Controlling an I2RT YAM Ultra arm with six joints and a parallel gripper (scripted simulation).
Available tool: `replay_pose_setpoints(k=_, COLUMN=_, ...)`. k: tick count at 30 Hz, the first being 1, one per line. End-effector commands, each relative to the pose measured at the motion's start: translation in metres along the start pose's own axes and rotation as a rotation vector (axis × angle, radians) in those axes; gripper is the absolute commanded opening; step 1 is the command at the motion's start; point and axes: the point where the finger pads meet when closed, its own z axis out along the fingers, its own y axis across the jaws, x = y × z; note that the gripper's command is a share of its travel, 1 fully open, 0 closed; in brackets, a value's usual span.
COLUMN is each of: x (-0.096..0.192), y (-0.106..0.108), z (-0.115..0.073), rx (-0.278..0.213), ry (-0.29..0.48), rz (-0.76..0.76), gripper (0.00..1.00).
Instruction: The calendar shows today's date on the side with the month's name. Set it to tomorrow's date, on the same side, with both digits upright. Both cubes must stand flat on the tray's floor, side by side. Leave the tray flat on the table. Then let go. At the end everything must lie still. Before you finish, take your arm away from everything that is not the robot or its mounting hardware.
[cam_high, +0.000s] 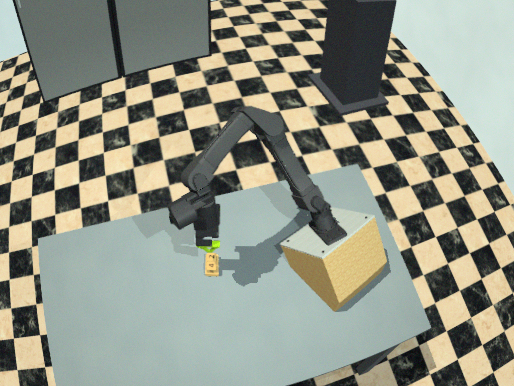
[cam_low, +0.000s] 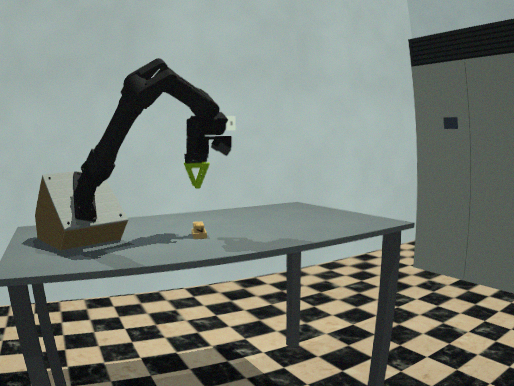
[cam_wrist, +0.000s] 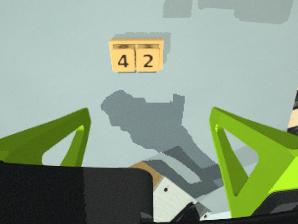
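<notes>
Above the calendar (cam_high: 212, 264), the tool (cam_low: 197, 176) hangs well clear of it.
Its green fingers are spread fully apart, holding nothing; below, on the tabletop (cam_high: 150, 320), the calendar's cubes read 4 and 2.

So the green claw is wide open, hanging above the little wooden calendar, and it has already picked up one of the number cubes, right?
Not quite. The gripper is wide open above the calendar, but it holds nothing. The wrist view shows both cubes side by side in the tray down on the table, with bare space between the green fingers.
</notes>
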Motion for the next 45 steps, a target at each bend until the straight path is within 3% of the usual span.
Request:
replay_pose_setpoints(k=1, x=-0.013, y=0.001, z=-0.017, rx=-0.028, ry=-0.061, rz=0.038, gripper=1.00)
replay_pose_setpoints(k=36, x=-0.013, y=0.001, z=-0.017, rx=-0.028, ry=-0.061, rz=0.037, gripper=1.00)
replay_pose_setpoints(k=41, x=-0.013, y=0.002, z=-0.016, rx=-0.028, ry=-0.062, rz=0.009, gripper=1.00)
replay_pose_setpoints(k=45, x=-0.001, y=0.001, z=-0.001, rx=-0.007, ry=-0.029, rz=-0.117, gripper=1.00)
